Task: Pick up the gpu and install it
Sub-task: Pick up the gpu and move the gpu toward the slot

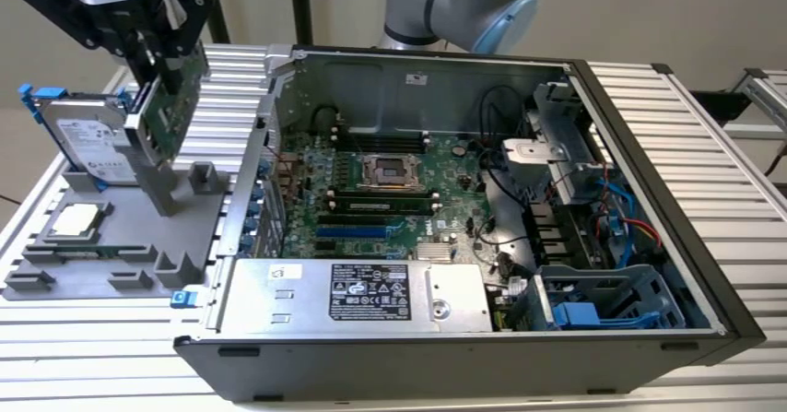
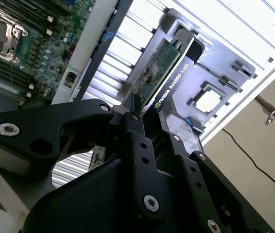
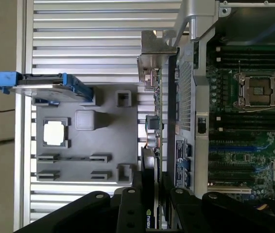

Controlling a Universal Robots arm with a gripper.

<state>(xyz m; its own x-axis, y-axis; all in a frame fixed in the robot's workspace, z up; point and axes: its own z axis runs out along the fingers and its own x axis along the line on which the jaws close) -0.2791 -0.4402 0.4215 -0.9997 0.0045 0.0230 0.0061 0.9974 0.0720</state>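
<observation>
The gpu [image 1: 166,108] has a green board and a black shroud. The gripper [image 2: 145,119] is black. The hard drive [image 1: 92,143] is silver with blue clips.

The table [image 1: 688,126] is a ribbed top of silver aluminium slats. Two things sit directly on it: an open black computer case [image 1: 430,366] (lying on its side, motherboard facing up) and, just beside it on the exterior view's left, a grey moulded parts tray [image 1: 129,246].
</observation>
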